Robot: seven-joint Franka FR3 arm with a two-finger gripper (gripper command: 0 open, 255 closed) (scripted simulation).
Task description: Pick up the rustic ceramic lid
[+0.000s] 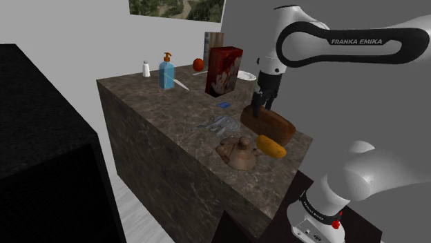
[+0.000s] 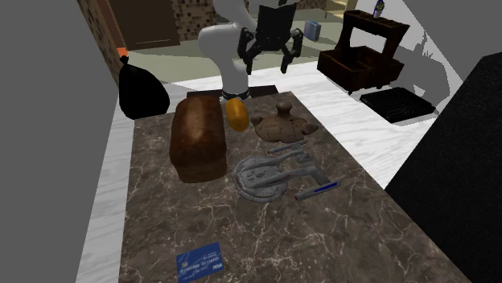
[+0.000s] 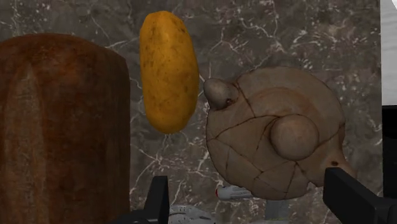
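Grey walls [image 1: 62, 27] back a dark marbled surface [image 1: 159, 138]. A leafy picture [image 1: 176, 8] hangs high. Dark wooden furniture [image 2: 358, 56] stands on the pale floor [image 2: 354, 112].

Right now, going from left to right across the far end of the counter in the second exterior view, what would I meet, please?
In order: brown loaf → orange oval thing → brown knobbed lid.

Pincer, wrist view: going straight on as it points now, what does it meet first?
Most likely the brown knobbed lid, lying straight ahead of the open pincer, nearer the lid's rim than its knob; depth is unclear.
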